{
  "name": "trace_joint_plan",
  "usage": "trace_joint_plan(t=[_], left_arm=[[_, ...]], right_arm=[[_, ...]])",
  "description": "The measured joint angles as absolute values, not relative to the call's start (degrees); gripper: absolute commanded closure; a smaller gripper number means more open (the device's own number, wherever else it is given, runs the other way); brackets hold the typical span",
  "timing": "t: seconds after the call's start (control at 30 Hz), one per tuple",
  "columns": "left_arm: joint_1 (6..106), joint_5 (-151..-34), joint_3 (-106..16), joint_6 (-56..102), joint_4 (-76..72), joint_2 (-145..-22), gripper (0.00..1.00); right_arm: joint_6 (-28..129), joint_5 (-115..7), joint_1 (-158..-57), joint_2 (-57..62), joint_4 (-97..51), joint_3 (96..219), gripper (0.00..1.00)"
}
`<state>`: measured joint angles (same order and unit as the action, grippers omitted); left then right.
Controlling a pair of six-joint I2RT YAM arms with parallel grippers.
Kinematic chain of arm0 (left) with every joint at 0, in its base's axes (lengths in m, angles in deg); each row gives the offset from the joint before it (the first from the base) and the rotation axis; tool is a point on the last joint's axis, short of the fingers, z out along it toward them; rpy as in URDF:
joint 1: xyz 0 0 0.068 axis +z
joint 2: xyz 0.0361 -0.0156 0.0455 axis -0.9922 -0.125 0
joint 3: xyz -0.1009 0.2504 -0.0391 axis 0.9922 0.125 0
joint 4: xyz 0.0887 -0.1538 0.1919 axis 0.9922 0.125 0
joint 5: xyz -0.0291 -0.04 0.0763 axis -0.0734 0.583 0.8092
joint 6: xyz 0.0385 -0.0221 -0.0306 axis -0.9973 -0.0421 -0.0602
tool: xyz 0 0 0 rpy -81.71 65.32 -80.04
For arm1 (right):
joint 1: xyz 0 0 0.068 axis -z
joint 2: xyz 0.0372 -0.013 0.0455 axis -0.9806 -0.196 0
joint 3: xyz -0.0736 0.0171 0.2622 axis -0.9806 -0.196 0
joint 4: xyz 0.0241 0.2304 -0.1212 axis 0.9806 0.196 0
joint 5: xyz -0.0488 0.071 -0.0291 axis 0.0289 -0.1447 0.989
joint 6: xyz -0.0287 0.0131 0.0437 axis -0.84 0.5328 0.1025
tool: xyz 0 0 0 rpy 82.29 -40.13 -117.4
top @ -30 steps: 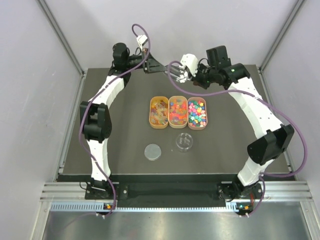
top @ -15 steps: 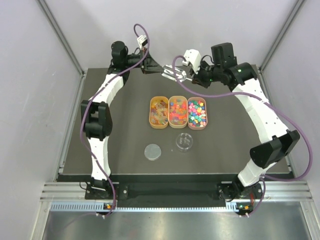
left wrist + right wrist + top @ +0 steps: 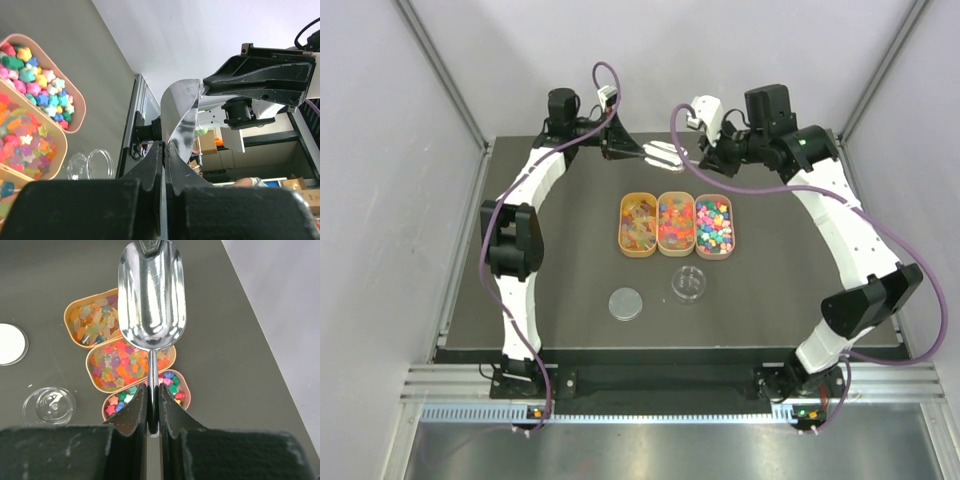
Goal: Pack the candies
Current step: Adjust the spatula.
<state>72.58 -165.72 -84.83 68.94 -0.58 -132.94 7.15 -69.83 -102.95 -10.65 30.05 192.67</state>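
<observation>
**Scoop held at both ends, candies in the trays**

- Your left end effector (image 3: 638, 150) is above the far part of the table (image 3: 560, 250). Its fingers are drawn together on the tip of the scoop (image 3: 151, 295). In the left wrist view the rim of the bowl is pinched between them.
- The lid (image 3: 625, 303) lies flat near the front edge, left of the dish and apart from it.
- The candies (image 3: 675, 224) are all in three orange oval trays (image 3: 60, 149) set side by side at mid-table.
  - Left tray: translucent amber gummies.
  - Middle tray: mixed orange, pink and yellow pieces.
  - Right tray: star shapes in pink, blue, green, yellow and red.
- The scoop hangs behind the trays, spanning the gap between your two end effectors. It is polished metal, and in the right wrist view the hollow of the bowl faces the camera.
- The clear round dish (image 3: 689, 284) stands in front of the middle and right trays, near them but not touching.
- Your right end effector (image 3: 153, 395) is clamped on the scoop handle. In the right wrist view the thin handle runs between the two fingers, and the bowl points away toward the left end effector.
</observation>
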Motion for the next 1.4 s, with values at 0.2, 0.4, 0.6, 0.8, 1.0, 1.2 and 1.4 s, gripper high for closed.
trace_joint_plan(t=[0.2,0.4,0.6,0.8,1.0,1.2,1.4], left_arm=[[72.93,-167.03,-84.83,65.95,4.71,-132.86,1.00],[75.16,-167.91,-84.72,64.53,7.66,-132.86,1.00],[75.95,-168.02,-84.44,65.16,8.21,-132.77,1.00],[75.49,-168.30,-81.33,65.43,8.43,-131.85,1.00],[75.38,-168.32,-79.17,65.47,8.47,-130.50,1.00],[75.38,-168.32,-78.12,65.67,8.45,-128.64,1.00],[75.38,-168.32,-78.03,65.71,8.45,-128.37,1.00]], right_arm=[[8.15,-70.71,-103.23,-8.57,28.67,189.11,0.53],[10.80,-69.66,-102.84,-2.39,26.57,187.06,0.26],[12.90,-72.32,-102.80,10.29,15.56,172.15,0.17],[14.67,-76.78,-102.80,5.94,12.74,172.76,0.19],[14.56,-78.92,-102.42,-4.02,13.13,177.85,0.26],[14.67,-82.12,-100.59,-8.37,13.44,180.21,0.28],[15.26,-84.26,-100.33,-8.35,12.52,180.19,0.30]])
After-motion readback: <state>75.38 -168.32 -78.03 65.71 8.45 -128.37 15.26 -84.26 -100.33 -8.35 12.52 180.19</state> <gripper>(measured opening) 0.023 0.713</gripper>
